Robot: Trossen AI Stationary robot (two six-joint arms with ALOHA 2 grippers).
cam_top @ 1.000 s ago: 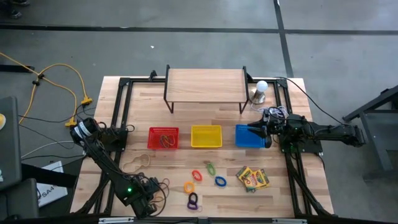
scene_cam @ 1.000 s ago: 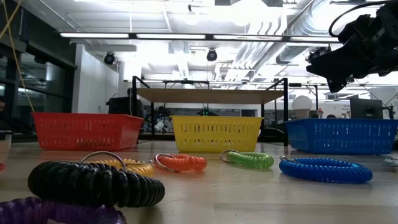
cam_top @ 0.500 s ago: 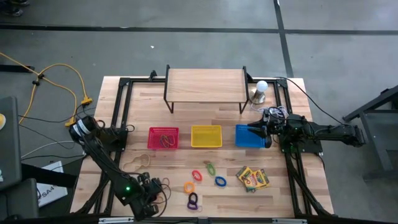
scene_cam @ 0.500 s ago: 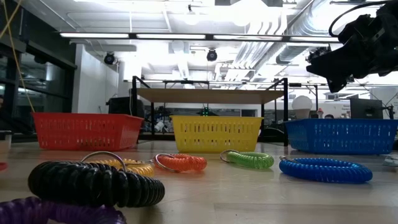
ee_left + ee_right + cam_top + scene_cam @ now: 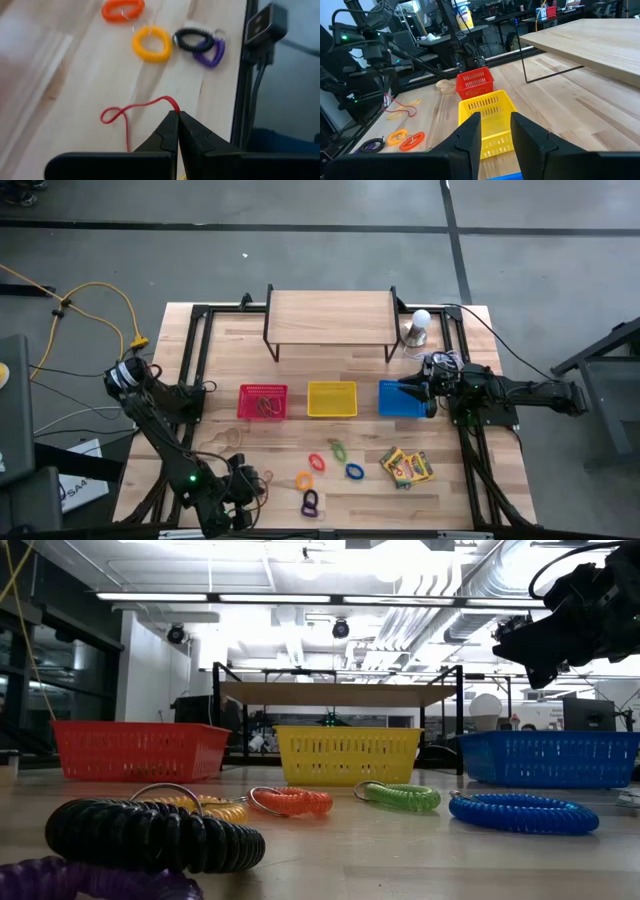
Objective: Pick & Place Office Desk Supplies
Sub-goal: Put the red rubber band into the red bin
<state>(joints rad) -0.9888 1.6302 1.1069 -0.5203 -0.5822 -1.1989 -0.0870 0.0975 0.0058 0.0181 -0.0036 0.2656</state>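
My left gripper (image 5: 177,116) hangs over the table's near left part (image 5: 243,483), shut on a thin red rubber band (image 5: 125,114). Coloured coil rings lie to its right: orange (image 5: 317,462), green (image 5: 339,449), blue (image 5: 354,471), yellow (image 5: 304,480), and purple with black (image 5: 310,502). The crayon boxes (image 5: 406,467) lie flat beyond them. Tan rubber bands (image 5: 218,442) rest on the wood. My right gripper (image 5: 495,127) hovers level over the blue basket (image 5: 398,402), open, with nothing between its fingers. My left gripper pinches the red rubber band at one end of its loop (image 5: 173,105), between the very tips of its two fingers. The fingers slant down from above. The band trails slack from the tips; whether its far loop (image 5: 107,116) lies on the table, I cannot tell.
A red basket (image 5: 263,401) and a yellow basket (image 5: 332,399) stand in a row with the blue one. Behind them is a wooden riser (image 5: 330,320). A white bulb (image 5: 418,325) and a wire tangle (image 5: 440,362) sit at the far right.
My left gripper has risen and rolled at the wrist, and it has stayed shut. Its fingers have swung a little toward the table's middle. My right gripper has kept still.
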